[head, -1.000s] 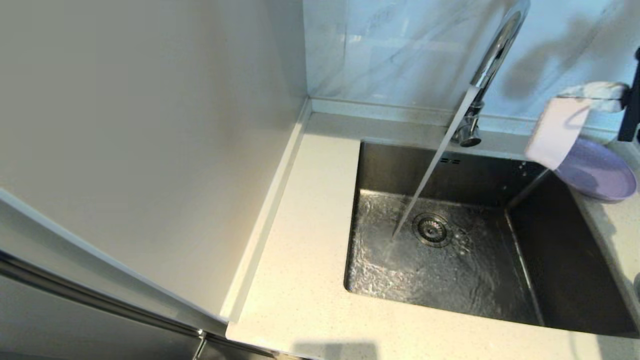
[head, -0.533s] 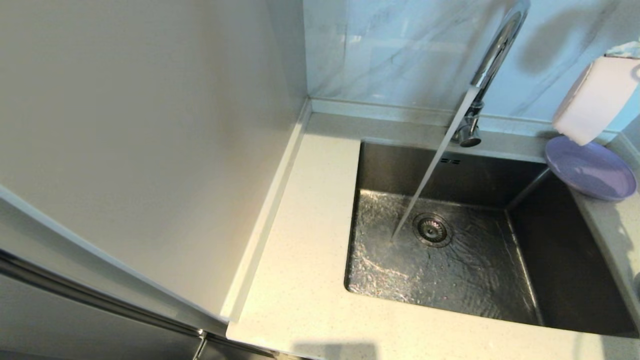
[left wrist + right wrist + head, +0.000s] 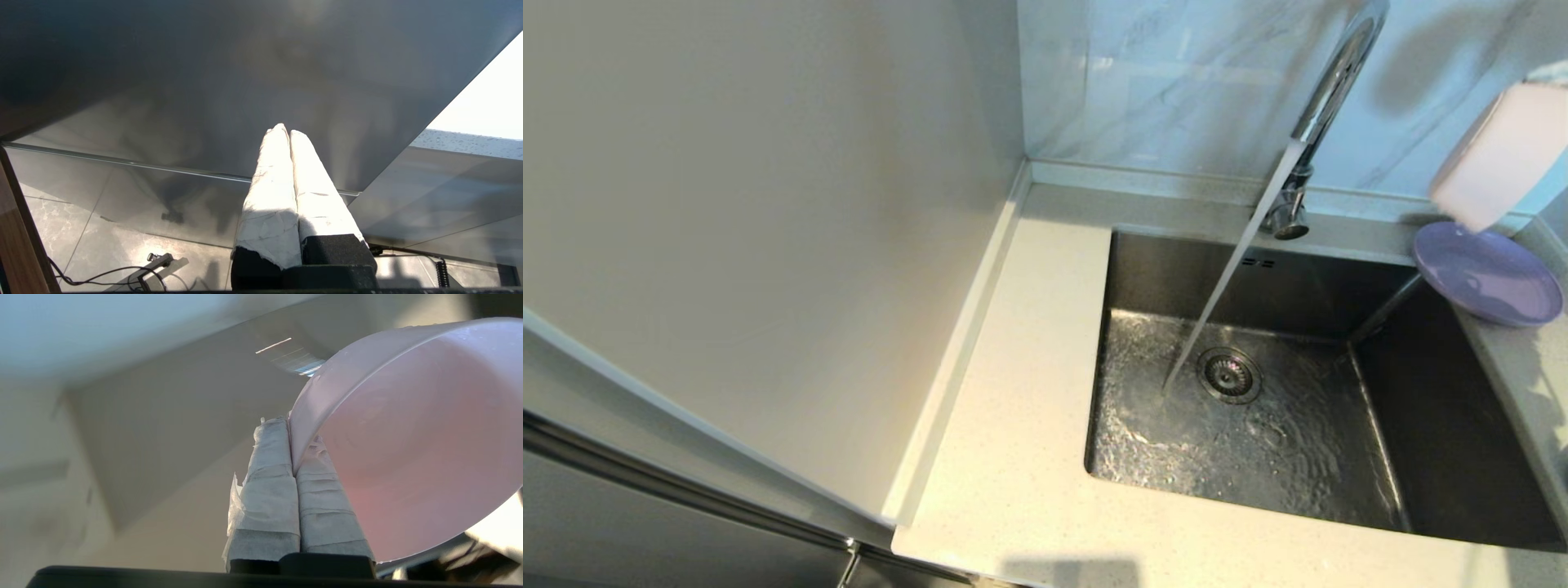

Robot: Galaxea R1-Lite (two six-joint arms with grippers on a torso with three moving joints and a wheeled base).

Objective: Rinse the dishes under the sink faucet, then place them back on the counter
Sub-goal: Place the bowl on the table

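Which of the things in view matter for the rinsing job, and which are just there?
For the job:
- pink bowl, pinched by its rim in the right gripper, held above the plate
- purple plate on the counter, beside the basin
- tap, running
- sink

Just there:
- left gripper, shut and parked in front of the grey panel
- wall panel
- drain strainer

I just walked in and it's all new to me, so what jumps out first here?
Water pours in a slanted stream from the tall chrome gooseneck faucet into the steel sink basin. At the far right, the right gripper holds a pale pink plastic bowl above a flat lavender plate on the speckled cream counter.
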